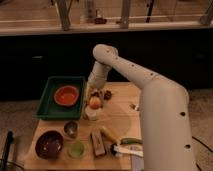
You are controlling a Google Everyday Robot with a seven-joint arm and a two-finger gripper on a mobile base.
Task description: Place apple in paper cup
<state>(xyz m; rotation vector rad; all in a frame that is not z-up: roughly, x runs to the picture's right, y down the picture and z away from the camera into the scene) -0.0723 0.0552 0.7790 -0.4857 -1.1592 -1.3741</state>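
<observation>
The apple (95, 102), small and orange-yellow, is between the opening fingers of my gripper (95, 99), just above the rim of the white paper cup (92, 114). The cup stands on the wooden table (120, 120), right of the green tray. The arm comes down from the upper right, and the gripper is letting go of the apple. The lower part of the apple meets the cup's rim; I cannot tell if it rests on it.
A green tray (47, 102) holds an orange bowl (67, 95) at the left. In front stand a metal cup (71, 128), a dark brown bowl (49, 144) and a small green cup (76, 148). A brown bar (97, 142) and a yellow item (109, 135) lie nearby.
</observation>
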